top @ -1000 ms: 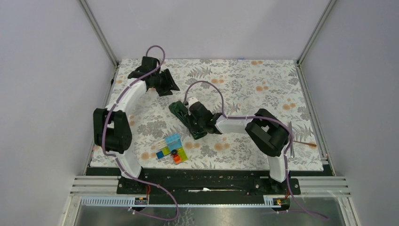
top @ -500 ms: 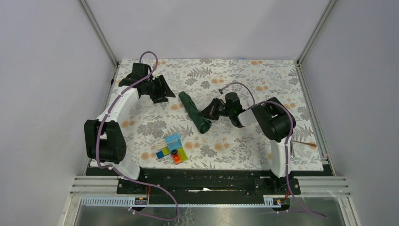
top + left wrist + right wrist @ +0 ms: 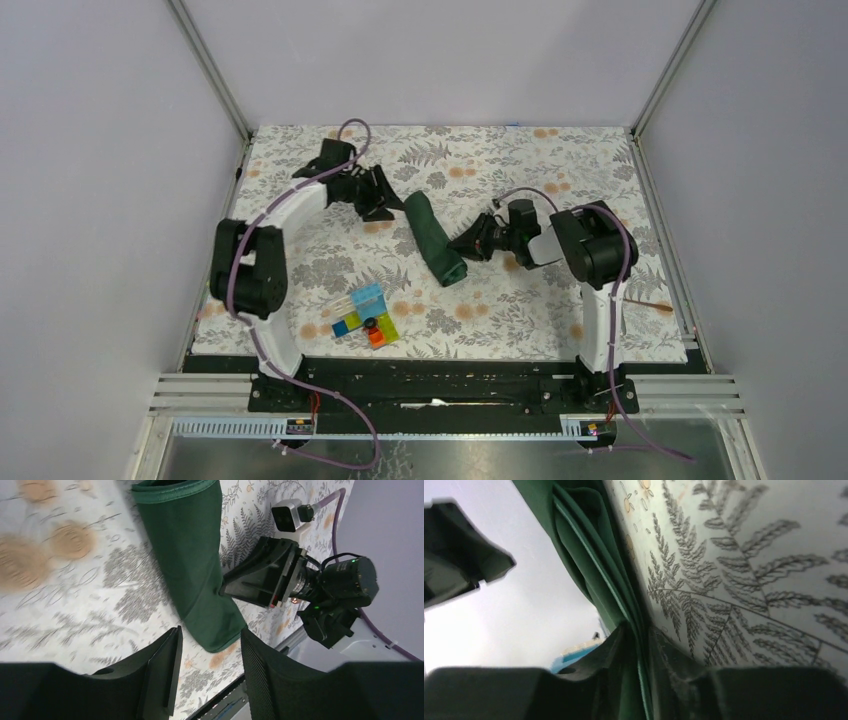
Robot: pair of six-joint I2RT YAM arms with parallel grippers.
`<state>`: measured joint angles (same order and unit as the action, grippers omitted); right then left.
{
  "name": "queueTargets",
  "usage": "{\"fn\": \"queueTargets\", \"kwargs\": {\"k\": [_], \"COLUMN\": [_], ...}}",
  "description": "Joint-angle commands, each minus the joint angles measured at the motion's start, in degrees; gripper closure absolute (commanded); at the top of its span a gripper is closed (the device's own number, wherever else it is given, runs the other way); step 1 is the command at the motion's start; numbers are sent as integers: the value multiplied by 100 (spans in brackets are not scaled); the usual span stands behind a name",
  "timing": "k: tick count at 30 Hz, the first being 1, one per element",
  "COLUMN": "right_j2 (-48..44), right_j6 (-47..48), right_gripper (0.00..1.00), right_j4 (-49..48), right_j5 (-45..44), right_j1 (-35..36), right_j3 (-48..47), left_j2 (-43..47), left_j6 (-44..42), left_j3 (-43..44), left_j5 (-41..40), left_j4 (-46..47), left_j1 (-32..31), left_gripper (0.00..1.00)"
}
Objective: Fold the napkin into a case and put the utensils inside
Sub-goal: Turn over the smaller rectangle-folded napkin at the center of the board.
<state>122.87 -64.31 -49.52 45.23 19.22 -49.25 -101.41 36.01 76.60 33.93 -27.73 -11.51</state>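
The dark green napkin (image 3: pixel 433 240) lies as a long, narrow folded strip on the floral cloth, running from far left to near right. My right gripper (image 3: pixel 465 246) comes in low from the right and is opening at the strip's layered edge (image 3: pixel 624 605) near its near end. My left gripper (image 3: pixel 386 206) is open and empty just left of the strip's far end. In the left wrist view the strip (image 3: pixel 192 555) lies ahead of the spread jaws (image 3: pixel 211 645). The copper spoon (image 3: pixel 652 306) lies at the right edge. The silver utensil is largely hidden by the right arm.
A cluster of colourful plastic blocks (image 3: pixel 364 316) sits near the front, left of centre. The floral table covering (image 3: pixel 560 170) spans the table inside a metal frame with grey walls. The right arm's elbow (image 3: pixel 590 245) stands right of the napkin.
The right gripper has swung round to the napkin's right side and pulled the strip rightward and turned it. The left gripper has moved right, up to the strip's far end.
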Motion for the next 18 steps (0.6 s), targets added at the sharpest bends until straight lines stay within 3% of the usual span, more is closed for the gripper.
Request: {"fn": "queueTargets", "kwargs": {"k": [1, 4, 9, 14, 18], "right_j2": [-642, -1246, -2064, -2352, -2195], "right_j6": [1840, 3135, 4268, 4211, 3520], "right_gripper": [64, 55, 49, 49, 51], "right_j4": [2202, 3872, 5599, 5636, 4599], "right_j5": [0, -798, -1767, -1412, -347], "right_j1": [-170, -177, 93, 672, 969], "right_j3": [-412, -754, -1269, -1548, -1347], "left_j2": [-744, -1171, -1690, -2226, -2757], "left_j6": [713, 1046, 1425, 1521, 1518], "left_j3": [463, 628, 890, 1218, 1532], "left_j5": [558, 623, 860, 828, 820], "left_j4": [1163, 1683, 2317, 2383, 2375], "left_j1": [-228, -304, -359, -369, -370], "left_gripper": [51, 60, 75, 80, 81]}}
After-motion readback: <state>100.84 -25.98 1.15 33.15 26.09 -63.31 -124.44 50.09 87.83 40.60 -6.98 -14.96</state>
